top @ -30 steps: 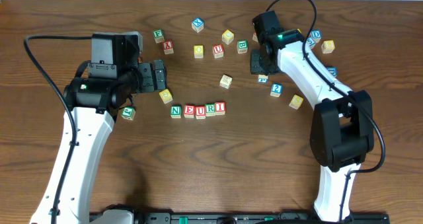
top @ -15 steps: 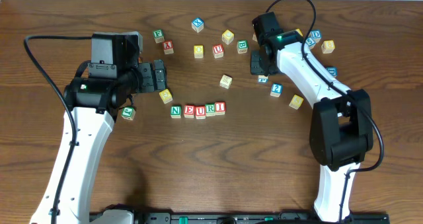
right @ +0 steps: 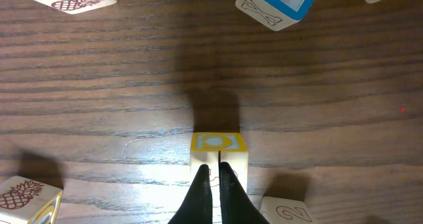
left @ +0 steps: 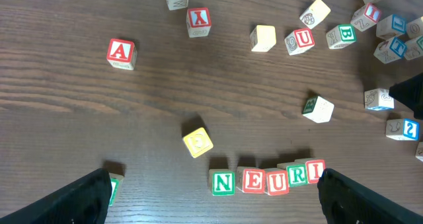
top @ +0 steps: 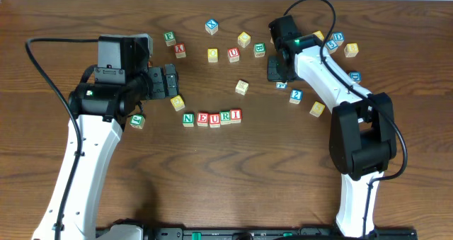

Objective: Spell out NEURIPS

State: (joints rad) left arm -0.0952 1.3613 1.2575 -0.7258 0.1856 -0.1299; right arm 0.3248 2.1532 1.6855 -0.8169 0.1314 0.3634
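Right hand [right: 213, 166], closed on nothing, has shifted slightly, tips now at a yellow cube [right: 218, 145]; row [top: 212, 117] still reads NEURI, so P and S remain.

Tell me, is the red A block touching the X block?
Apart. The left wrist view shows bare table between the A block and the X block.
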